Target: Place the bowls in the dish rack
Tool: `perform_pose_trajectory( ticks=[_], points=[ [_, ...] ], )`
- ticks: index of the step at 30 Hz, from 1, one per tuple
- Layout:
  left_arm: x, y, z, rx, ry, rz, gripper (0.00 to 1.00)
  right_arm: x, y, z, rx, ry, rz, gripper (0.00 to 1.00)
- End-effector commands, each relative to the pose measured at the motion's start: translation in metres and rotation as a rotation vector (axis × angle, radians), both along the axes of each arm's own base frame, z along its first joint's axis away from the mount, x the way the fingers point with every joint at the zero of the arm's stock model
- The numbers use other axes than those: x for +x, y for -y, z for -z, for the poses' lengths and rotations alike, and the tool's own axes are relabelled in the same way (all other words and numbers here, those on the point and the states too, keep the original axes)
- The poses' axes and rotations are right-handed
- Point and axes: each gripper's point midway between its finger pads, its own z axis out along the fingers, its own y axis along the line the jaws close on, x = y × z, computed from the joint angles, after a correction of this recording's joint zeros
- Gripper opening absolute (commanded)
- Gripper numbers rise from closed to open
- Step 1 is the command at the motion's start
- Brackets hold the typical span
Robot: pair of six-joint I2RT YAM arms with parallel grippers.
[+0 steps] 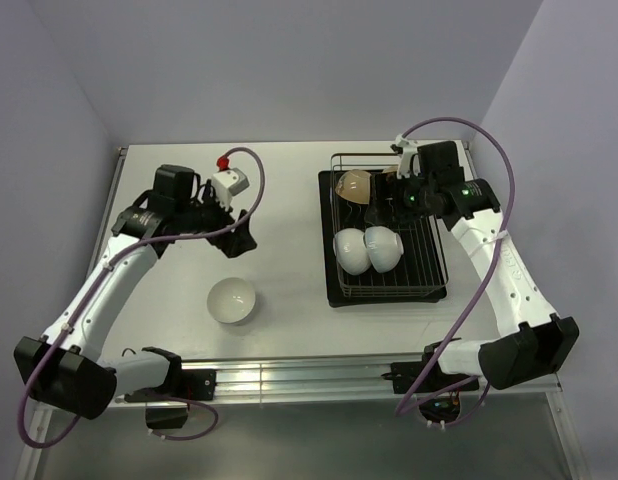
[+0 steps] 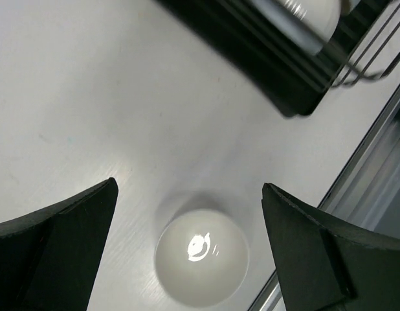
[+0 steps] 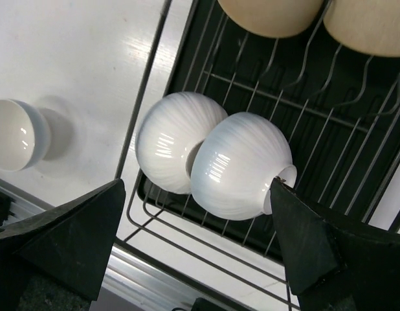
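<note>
**Both Arms Held Aloft With Jaws Parted, One Bowl Seen on the Table**

The left arm is bent at the elbow and reached forward over the table (image 1: 289,190). The left gripper (image 1: 235,230) is held above the surface and pointed downward, with its jaws spread wide and nothing between them. In the left wrist view, the loose white bowl (image 2: 201,256) is seen below the fingers (image 2: 64,246), untouched.

The right arm is stretched up the right side and folded inward, so that the right gripper (image 1: 391,196) is held over the far part of the dish rack (image 1: 437,272). Its jaws are likewise parted and empty.

The loose white bowl is set upright on the table, open side up, near the front edge, left of the rack and apart from it. In the near half of the rack, two white bowls (image 3: 177,146) (image 3: 242,165) are stood on edge among the tines, touching each other. Two tan bowls (image 3: 271,13) (image 3: 375,26) are placed side by side at the far end
</note>
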Motion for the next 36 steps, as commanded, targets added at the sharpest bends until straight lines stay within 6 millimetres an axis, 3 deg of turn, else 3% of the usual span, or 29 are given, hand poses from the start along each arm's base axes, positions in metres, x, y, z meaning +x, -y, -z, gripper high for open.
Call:
perform_pose_trajectory(
  ticks=[1,6,8,18,22,28,36],
  points=[
    [-0.031,-0.020,0.033,0.061,-0.108,0.130,0.98,0.004,-0.001,-0.033,0.022,0.101,-0.037,1.00],
    [-0.037,-0.045,0.070,0.150,-0.166,0.173,0.96,0.007,-0.006,-0.044,0.058,0.116,-0.040,1.00],
    [-0.041,-0.053,0.087,0.182,-0.210,0.187,0.95,0.010,-0.006,-0.039,0.055,0.092,-0.031,1.00],
    [-0.038,-0.083,0.155,0.378,-0.258,0.215,0.90,0.010,-0.005,-0.044,0.062,0.095,-0.029,1.00],
    [-0.046,-0.093,0.179,0.436,-0.292,0.225,0.88,0.006,-0.007,-0.047,0.076,0.108,-0.036,1.00],
    [-0.050,-0.107,0.201,0.510,-0.293,0.236,0.82,0.000,-0.013,-0.054,0.119,0.130,-0.063,1.00],
    [-0.055,-0.101,0.212,0.475,-0.321,0.257,0.59,-0.002,-0.018,-0.054,0.155,0.122,-0.069,1.00]
  ],
)
